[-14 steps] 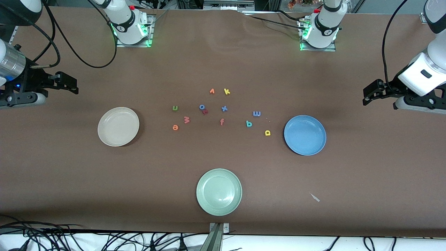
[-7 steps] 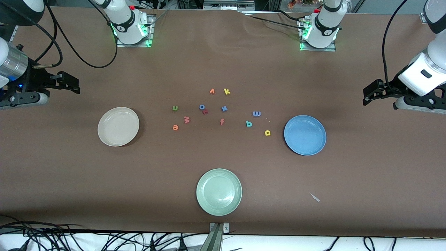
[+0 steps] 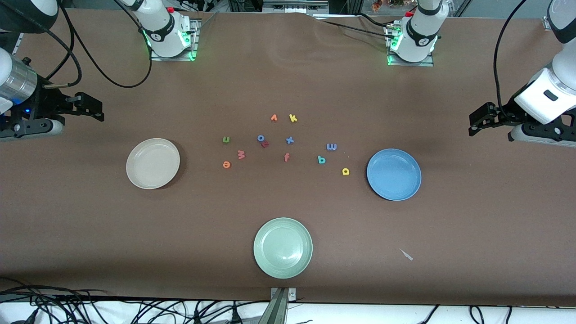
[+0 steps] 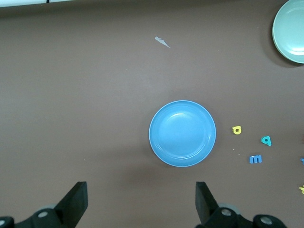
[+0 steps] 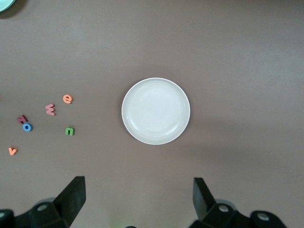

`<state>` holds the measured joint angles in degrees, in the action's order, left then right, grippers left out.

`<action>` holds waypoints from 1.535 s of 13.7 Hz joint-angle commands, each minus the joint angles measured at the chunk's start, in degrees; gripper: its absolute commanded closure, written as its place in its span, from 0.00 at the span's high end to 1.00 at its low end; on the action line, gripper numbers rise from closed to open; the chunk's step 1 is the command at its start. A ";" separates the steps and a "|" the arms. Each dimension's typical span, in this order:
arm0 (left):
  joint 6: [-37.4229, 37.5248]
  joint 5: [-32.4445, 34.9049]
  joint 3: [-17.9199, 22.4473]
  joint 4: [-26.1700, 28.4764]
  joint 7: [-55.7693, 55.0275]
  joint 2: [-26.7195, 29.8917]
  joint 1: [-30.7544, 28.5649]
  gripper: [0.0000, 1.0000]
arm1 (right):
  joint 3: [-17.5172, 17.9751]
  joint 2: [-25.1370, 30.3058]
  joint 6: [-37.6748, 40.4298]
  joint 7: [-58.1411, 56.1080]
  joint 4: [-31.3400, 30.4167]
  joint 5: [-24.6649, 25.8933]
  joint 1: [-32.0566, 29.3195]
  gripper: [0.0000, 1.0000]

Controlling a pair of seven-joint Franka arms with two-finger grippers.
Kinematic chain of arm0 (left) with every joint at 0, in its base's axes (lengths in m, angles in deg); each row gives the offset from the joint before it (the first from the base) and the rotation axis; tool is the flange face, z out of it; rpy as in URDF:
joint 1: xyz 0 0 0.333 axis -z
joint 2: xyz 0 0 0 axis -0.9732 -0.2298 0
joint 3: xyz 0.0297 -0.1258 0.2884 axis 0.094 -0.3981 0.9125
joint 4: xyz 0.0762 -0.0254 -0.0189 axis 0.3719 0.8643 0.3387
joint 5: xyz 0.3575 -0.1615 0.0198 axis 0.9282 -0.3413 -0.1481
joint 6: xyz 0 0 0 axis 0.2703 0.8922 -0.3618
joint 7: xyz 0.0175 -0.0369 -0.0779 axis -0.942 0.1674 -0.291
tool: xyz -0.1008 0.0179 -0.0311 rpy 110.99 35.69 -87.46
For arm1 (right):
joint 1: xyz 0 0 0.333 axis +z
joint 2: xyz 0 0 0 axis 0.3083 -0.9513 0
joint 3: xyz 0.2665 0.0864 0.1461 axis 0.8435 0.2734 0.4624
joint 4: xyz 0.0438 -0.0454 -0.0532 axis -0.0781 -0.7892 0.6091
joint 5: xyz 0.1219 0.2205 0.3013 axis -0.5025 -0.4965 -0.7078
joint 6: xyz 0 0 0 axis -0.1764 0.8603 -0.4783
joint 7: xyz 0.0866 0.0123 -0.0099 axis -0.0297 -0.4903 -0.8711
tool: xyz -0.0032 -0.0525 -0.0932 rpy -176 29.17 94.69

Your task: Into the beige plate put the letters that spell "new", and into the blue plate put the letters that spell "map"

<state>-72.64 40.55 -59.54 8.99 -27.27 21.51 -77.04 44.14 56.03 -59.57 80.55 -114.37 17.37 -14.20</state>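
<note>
While both arms wait high over the two ends of the brown tabletop (image 3: 288, 67), nothing is held. Nearest the front camera, cables (image 3: 54, 310) are seen along the tabletop's edge, then the pale green plate (image 3: 283, 248) and a small pale scrap (image 3: 407, 255) toward the left arm's end. Farther on, the beige plate (image 3: 153, 163) is found toward the right arm's end and the blue plate (image 3: 393, 174) toward the left arm's end, both empty.

Between them the letters are scattered flat. Seen clockwise from the middle of the group: the yellow a (image 3: 345, 171) at four o'clock, just beside the blue plate, the teal p (image 3: 321, 159), the blue m (image 3: 331, 146), then at eight o'clock the orange e (image 3: 226, 164), the pink-red w (image 3: 241, 155) and the green n (image 3: 226, 140).

The right tool (image 5: 137, 190) is held wide open over bare cloth near the beige plate; the left tool (image 4: 141, 198) is likewise spread wide near the blue plate.
</note>
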 commanded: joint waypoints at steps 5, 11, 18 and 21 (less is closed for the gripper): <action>0.74 1.03 0.12 -0.52 0.66 -0.53 0.06 1.00 | 0.12 0.01 0.13 -0.13 -0.42 0.47 0.46 1.00; 0.83 1.11 0.38 -0.43 1.27 -0.89 -0.56 1.00 | 0.12 -0.07 -3.29 0.30 -2.87 -0.23 2.31 1.00; 1.09 1.20 0.12 -0.43 1.19 -1.33 -0.21 1.00 | 5.38 0.45 -14.27 10.75 -13.15 -1.20 4.33 1.00; 1.36 1.20 0.03 -0.43 0.75 -1.41 0.32 1.00 | 9.78 0.72 -21.74 16.55 -19.91 -0.76 4.33 1.00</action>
<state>-72.39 40.55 -59.42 9.19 -27.18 20.19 -77.17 51.71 55.19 -76.69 93.80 -128.96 16.82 -9.55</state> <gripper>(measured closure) 0.000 0.000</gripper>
